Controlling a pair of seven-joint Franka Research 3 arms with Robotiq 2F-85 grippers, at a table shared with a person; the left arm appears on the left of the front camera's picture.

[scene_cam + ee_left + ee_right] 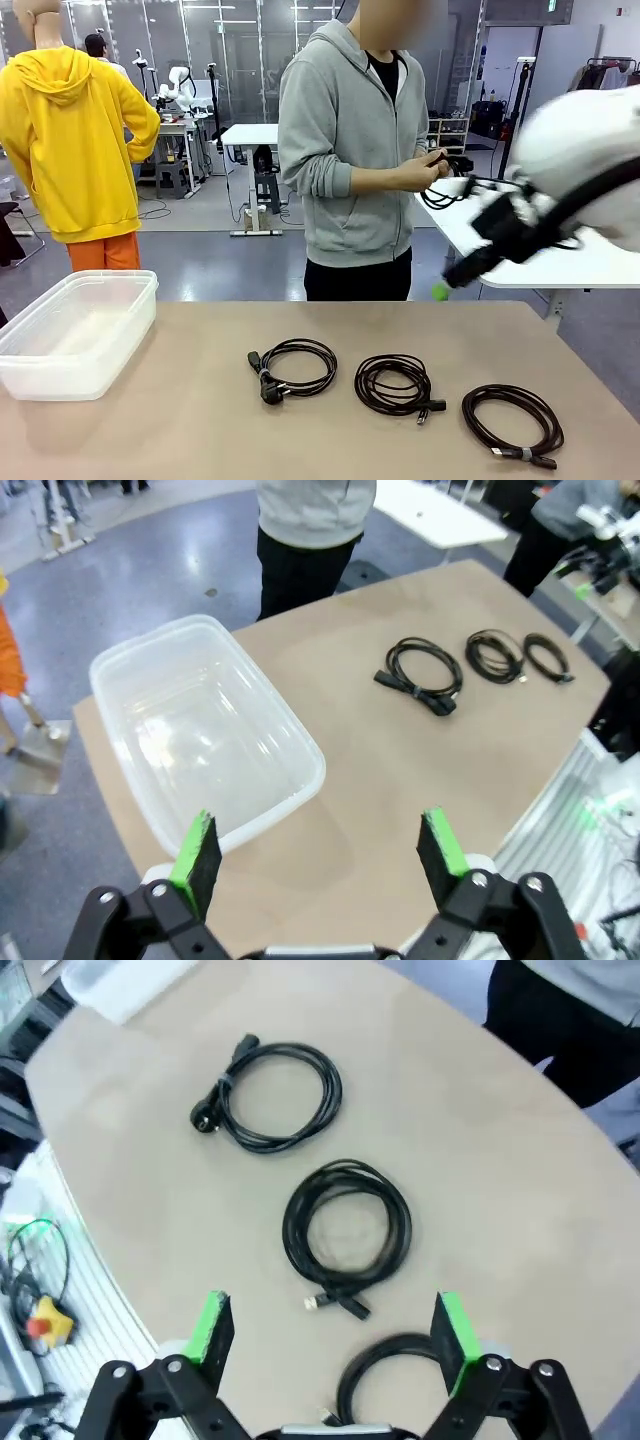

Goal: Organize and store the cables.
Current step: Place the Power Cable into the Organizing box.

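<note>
Three coiled black cables lie in a row on the tan table: a left one (295,370) with a chunky plug, a middle one (395,383) and a right one (512,420) tied by a small band. The person behind the table holds a further black cable (443,185) in both hands. My right gripper (447,284) comes in blurred from the right, high above the table. In its wrist view my right gripper (330,1330) is open and empty above the right coil. My left gripper (318,850) is open and empty above the near rim of the bin (308,765).
A clear, empty plastic bin (75,330) stands at the table's left edge. The left wrist view has the three coils (420,667) far off toward the other end of the table. The person stands close to the far edge, at the middle.
</note>
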